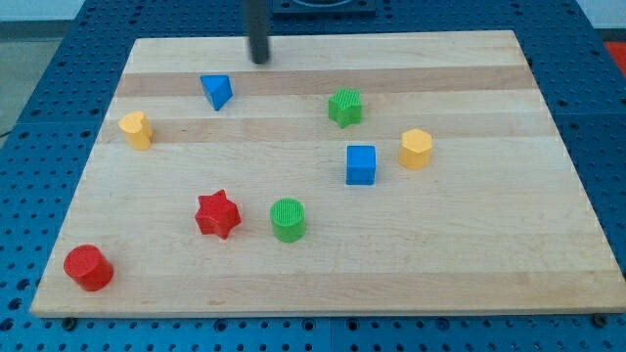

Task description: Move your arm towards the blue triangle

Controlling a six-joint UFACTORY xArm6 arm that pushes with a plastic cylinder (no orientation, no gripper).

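Note:
The blue triangle [216, 92] lies on the wooden board [469, 254] near the view's top left. My tip [259, 60] is the lower end of a dark rod that comes down from the view's top edge. It stands a short way above and to the right of the blue triangle, apart from it and touching no block.
A yellow block [136, 129] lies left of the triangle. A green star [345, 107], blue cube [361, 164] and yellow hexagon [416, 149] lie to the right. A red star [217, 214], green cylinder [288, 219] and red cylinder [88, 267] lie lower down.

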